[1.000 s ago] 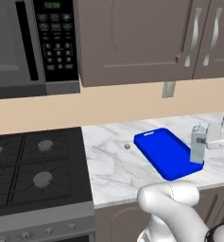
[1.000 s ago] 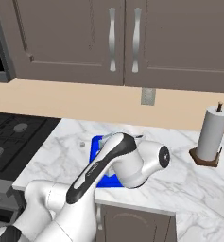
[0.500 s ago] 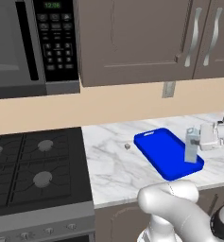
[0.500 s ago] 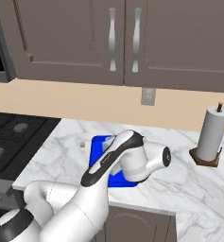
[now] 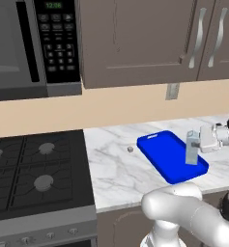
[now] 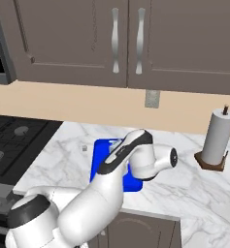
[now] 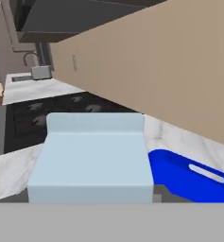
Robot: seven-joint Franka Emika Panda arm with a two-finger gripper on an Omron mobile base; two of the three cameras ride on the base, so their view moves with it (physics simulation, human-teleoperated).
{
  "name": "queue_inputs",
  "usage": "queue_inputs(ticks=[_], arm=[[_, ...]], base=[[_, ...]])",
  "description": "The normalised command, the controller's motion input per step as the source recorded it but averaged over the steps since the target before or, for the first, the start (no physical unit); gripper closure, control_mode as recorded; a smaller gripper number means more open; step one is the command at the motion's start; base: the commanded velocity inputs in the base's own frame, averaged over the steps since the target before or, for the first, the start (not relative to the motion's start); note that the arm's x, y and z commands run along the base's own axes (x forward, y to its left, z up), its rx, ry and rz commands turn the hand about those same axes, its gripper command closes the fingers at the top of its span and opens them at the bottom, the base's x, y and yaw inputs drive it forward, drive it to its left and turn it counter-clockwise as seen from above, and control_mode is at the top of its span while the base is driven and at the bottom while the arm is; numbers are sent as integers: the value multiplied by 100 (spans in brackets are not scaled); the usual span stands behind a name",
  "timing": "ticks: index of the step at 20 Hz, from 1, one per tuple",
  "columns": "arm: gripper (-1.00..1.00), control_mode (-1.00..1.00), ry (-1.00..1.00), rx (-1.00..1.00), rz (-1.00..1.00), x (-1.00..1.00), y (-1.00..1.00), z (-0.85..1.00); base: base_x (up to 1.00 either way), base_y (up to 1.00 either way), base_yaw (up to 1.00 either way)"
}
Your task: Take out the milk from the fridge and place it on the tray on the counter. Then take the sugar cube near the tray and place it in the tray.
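1. The step in hand is setting the milk (image 5: 192, 147) on the tray (image 5: 165, 153); by my reading the fetch from the fridge is done and the sugar cube (image 5: 130, 149) is not yet dealt with.
2. In the left base view the end effector (image 5: 201, 140) reaches in from the right and grasps the milk by its side, the carton standing upright over the right part of the tray.
3. Whether the carton's base already touches the tray floor or hangs just above it I cannot tell from these views.
4. The hand view looks along the carton (image 7: 92, 158): its pale blue body lies close before the camera, the blue tray rim (image 7: 189, 177) to its right, the stovetop (image 7: 38, 113) beyond.
5. In the right base view the arm covers most of the tray (image 6: 99, 155), and the carton is partly hidden behind it.
6. The sugar cube sits on the table (image 5: 116, 169), just beside the tray's left edge, between tray and stovetop (image 5: 34, 173); it also shows as a small speck in the right base view (image 6: 84, 148).
7. The next move, as I judge it, calls for lowering the carton until it rests flat, then releasing it and drawing the end effector back sideways without tipping it.
8. After that the arm needs to cross over the tray to the cube, which is tiny and will want a fine, centred pinch.
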Motion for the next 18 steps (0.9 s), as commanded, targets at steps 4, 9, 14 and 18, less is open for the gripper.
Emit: queue_inputs(ticks=[4,9,14,18], arm=[[100,-100,2,0,9,30,-19,-27],[100,-100,0,0,8,7,-12,-24],[100,-100,0,0,6,12,-4,-32],[100,-100,0,0,5,5,-1,-28]], base=[[0,0,0],[0,0,0],[0,0,0],[0,0,0]])
